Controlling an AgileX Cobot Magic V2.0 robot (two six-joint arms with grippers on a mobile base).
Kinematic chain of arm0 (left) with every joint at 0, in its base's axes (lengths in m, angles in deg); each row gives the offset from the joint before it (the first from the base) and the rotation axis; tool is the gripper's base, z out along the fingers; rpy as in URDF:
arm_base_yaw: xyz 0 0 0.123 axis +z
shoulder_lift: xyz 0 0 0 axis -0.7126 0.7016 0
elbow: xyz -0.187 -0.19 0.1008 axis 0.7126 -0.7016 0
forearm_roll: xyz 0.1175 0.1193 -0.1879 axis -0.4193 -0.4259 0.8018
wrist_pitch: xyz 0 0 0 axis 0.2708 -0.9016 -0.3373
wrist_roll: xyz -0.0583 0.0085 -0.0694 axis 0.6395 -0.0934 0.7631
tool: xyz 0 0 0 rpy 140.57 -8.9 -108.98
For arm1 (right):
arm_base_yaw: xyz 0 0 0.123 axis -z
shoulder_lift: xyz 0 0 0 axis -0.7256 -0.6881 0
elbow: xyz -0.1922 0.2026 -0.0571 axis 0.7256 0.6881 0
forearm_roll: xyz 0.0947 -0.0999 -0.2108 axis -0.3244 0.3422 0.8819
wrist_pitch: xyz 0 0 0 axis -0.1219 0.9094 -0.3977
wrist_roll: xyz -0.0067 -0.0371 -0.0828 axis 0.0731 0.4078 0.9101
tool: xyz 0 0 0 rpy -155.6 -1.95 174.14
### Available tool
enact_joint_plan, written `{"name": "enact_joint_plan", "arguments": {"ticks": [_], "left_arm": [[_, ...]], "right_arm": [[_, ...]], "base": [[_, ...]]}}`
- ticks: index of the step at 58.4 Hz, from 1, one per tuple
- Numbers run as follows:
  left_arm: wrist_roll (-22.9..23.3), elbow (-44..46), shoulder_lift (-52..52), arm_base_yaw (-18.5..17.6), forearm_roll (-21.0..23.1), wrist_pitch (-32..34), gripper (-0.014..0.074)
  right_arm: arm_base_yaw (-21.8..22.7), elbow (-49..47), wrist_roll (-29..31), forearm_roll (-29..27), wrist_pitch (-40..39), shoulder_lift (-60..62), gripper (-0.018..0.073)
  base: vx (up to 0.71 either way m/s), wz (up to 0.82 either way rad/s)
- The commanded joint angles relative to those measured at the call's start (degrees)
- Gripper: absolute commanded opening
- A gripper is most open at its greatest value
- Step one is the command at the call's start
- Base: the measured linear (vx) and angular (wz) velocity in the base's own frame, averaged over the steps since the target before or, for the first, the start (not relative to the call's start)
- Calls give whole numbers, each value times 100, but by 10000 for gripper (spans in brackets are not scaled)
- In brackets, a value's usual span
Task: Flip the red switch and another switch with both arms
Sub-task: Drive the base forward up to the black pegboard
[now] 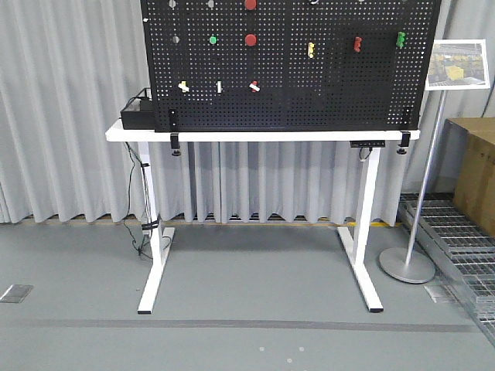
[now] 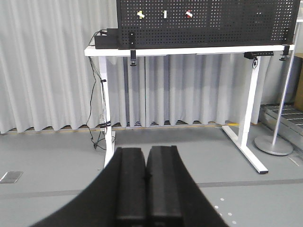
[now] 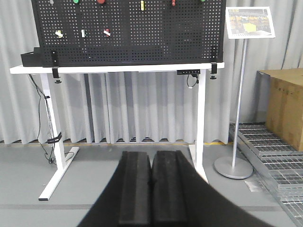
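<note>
Well short of the pegboard, left gripper and right gripper are seen closed, empty; the red switch and, seemingly, the pale switch must first be approached.

I saw a black pegboard standing upright on a white table, with a black box just beside its left end. Grey curtains hung behind. To the right stood a sign stand, a cardboard box and metal grating.
</note>
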Motion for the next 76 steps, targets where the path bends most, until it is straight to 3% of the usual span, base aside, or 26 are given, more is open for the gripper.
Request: {"name": "enact_joint_plan", "arguments": {"ticks": [1, 50, 76], "left_arm": [[50, -114, -49, 12, 18, 499, 3], [50, -114, -49, 12, 18, 499, 3], [50, -114, -49, 12, 18, 499, 3]], "right_arm": [[41, 32, 54, 46, -468, 65, -6], [41, 32, 54, 51, -468, 65, -6], [41, 32, 54, 51, -468, 65, -6]], "base": [[0, 0], [1, 0], [22, 4]]}}
